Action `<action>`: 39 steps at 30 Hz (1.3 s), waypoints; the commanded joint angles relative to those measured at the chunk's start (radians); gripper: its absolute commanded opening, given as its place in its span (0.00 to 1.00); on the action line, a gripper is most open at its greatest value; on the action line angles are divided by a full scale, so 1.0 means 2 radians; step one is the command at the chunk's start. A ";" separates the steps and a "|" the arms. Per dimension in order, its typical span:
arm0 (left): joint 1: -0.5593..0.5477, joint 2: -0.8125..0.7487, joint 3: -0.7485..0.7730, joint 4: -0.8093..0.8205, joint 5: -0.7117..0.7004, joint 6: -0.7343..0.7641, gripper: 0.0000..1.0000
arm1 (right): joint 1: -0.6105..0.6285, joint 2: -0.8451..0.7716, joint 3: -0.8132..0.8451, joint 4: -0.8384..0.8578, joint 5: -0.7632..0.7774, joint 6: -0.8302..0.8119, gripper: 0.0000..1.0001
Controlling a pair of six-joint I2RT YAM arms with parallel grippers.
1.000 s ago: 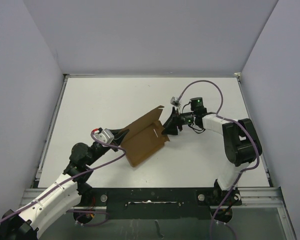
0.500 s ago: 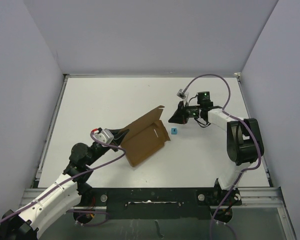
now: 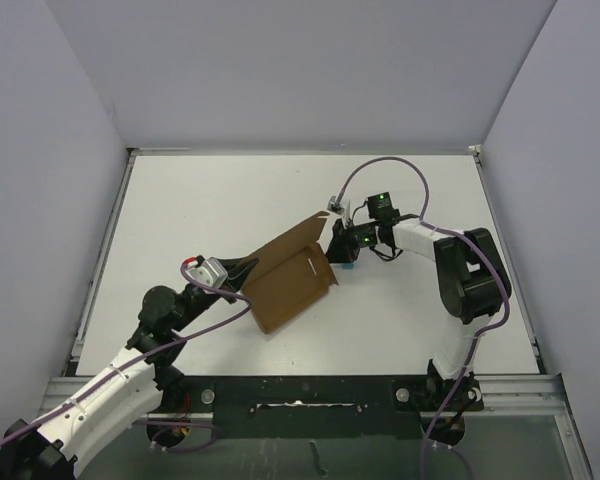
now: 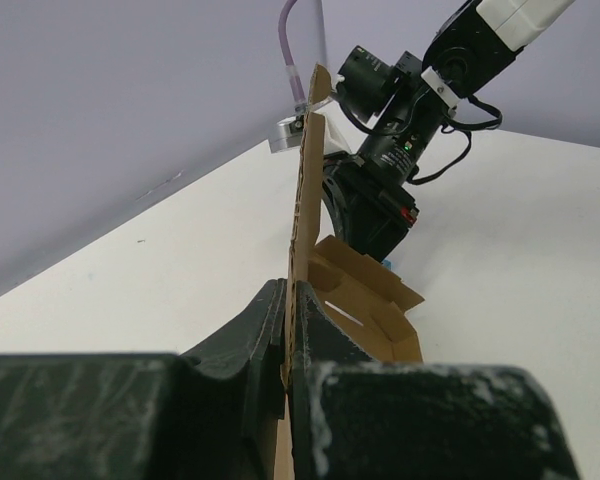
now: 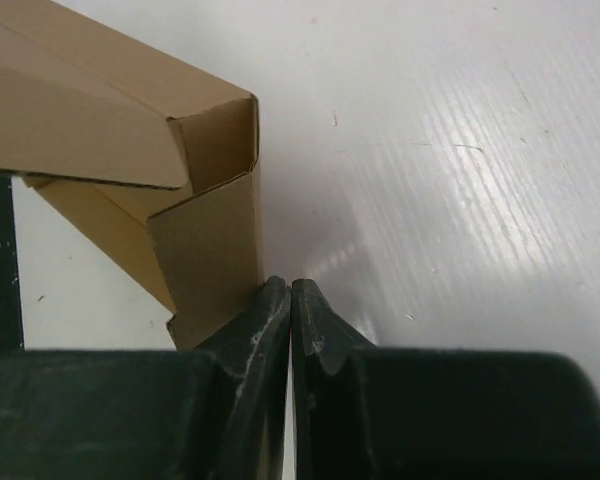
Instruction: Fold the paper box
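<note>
Pinching the near-left edge of the paper box point(image 3: 288, 278), the left jaws are clamped on a thin cardboard panel. In the left wrist view that panel stands on edge between the two dark fingers point(image 4: 248, 335), with the rest of the box point(image 4: 365, 300) spreading out beyond it. The left arm point(image 3: 120, 380) reaches in from the near-left corner.

The box rests near the middle of the white tabletop point(image 3: 210, 205). It is turned on a diagonal from near-left to far-right, and it is partly folded, with one long panel raised and a slit showing on its inner face.

The right arm point(image 3: 460, 275) bends in from the right side. The right jaws are pressed together with nothing between them, their tips just beside the box's far-right end. In the right wrist view the left fingertip point(image 5: 263, 312) lies against the lower corner of a folded flap of the box point(image 5: 100, 110), while the other fingertip faces bare tabletop.

A small blue cube point(image 3: 351, 266) sits on the tabletop just beside that same end of the box, partly hidden under the right arm's wrist.
</note>
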 commanded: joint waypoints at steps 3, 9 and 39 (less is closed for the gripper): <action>-0.001 -0.002 0.000 0.036 0.000 -0.002 0.00 | -0.003 -0.035 0.006 -0.014 -0.118 -0.048 0.06; -0.001 -0.002 -0.001 0.037 0.000 -0.002 0.00 | 0.004 -0.027 0.010 -0.025 -0.123 -0.052 0.17; -0.001 -0.015 -0.002 0.024 -0.008 0.002 0.00 | -0.001 0.021 0.022 -0.041 -0.185 0.019 0.41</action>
